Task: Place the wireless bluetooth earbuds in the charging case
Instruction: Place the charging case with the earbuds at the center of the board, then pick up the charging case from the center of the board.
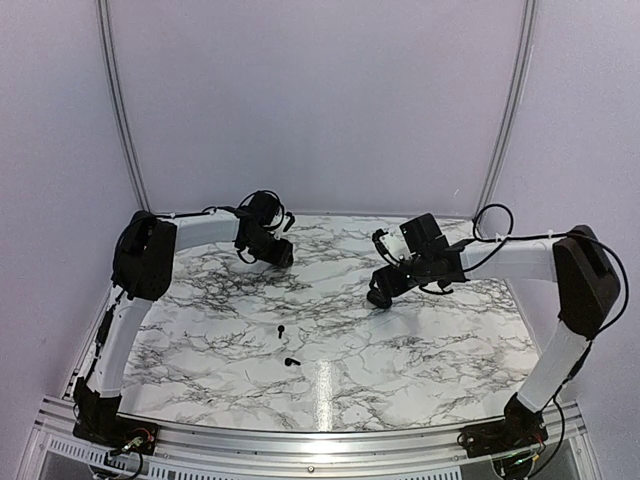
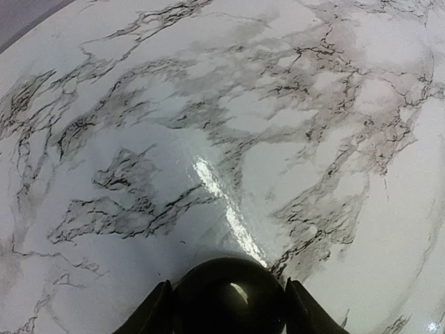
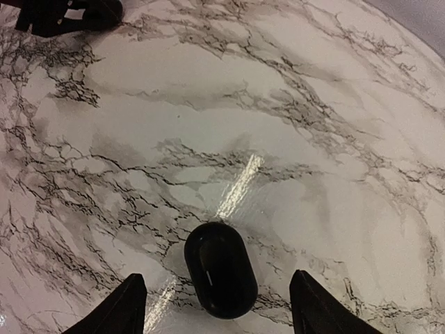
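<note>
Flagging risk: left tool (image 2: 228, 309) looks clenched on round black disc (image 2: 229, 282); right tool (image 3: 217, 282) released, straddling black oval pebble (image 3: 220, 268). Earbuds (image 1: 281, 329) lie loose mid-worktop (image 1: 420, 350), away from both tools. Skewed pinch could flick them away.

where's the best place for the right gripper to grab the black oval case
Grip the black oval case across its narrow middle, coming straight down from above. It lies flat on the marble table, its long sides facing the right gripper's open fingers, so they would close on the straighter flanks; the rounded ends would likely slip.
</note>
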You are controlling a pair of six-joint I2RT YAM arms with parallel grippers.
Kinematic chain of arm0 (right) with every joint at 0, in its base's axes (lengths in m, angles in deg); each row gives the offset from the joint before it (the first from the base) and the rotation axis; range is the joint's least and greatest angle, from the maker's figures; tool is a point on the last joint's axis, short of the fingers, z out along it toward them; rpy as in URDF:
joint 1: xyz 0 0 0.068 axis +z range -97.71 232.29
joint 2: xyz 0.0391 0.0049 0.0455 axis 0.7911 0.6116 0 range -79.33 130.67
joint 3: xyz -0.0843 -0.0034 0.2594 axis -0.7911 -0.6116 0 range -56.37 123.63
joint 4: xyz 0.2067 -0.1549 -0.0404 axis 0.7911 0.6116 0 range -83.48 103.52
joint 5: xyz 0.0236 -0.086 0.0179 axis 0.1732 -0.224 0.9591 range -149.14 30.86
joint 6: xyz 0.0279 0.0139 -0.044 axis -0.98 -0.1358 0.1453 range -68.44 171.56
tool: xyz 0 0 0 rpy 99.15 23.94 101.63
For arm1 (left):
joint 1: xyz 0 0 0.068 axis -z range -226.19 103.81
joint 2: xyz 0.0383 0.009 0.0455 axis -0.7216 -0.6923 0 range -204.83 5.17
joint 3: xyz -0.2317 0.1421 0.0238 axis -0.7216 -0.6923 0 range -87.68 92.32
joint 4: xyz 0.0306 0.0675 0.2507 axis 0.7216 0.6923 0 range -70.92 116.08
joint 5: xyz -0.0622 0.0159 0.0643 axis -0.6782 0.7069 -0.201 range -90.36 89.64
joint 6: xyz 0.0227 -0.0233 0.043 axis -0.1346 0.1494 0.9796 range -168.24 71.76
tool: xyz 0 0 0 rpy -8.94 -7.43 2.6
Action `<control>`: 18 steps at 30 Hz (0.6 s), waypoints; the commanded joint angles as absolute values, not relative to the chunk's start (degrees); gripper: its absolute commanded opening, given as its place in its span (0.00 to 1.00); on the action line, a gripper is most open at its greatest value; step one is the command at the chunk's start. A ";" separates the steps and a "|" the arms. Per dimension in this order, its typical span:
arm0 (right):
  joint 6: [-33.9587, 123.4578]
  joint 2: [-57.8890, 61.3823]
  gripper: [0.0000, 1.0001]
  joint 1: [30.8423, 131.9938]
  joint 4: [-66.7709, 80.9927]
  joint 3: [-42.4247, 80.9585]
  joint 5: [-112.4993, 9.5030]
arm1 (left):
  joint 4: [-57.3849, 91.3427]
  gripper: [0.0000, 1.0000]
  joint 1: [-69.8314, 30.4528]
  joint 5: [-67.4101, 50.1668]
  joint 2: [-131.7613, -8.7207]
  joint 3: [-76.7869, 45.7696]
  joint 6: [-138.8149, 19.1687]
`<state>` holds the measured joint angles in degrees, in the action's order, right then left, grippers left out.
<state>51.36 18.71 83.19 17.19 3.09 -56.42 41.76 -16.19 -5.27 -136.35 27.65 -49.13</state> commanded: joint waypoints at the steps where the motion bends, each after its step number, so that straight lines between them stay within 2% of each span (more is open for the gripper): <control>1: 51.39 14.48 0.71 82.82 16.46 4.54 -55.33 | 43.57 0.47 -16.48 -6.01 -137.11 28.42 -48.59; 8: 51.34 10.41 0.71 82.88 16.02 4.28 -51.26 | 41.87 0.39 -16.34 -7.62 -131.10 20.73 -45.11; 18: 50.53 9.35 0.71 82.88 15.76 4.61 -40.86 | 26.89 0.34 -12.43 -10.90 -110.76 -8.09 -38.33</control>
<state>51.31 10.64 83.16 16.45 3.09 -46.63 34.00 -15.32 -8.52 -119.26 0.77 -43.51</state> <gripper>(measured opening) 0.715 0.523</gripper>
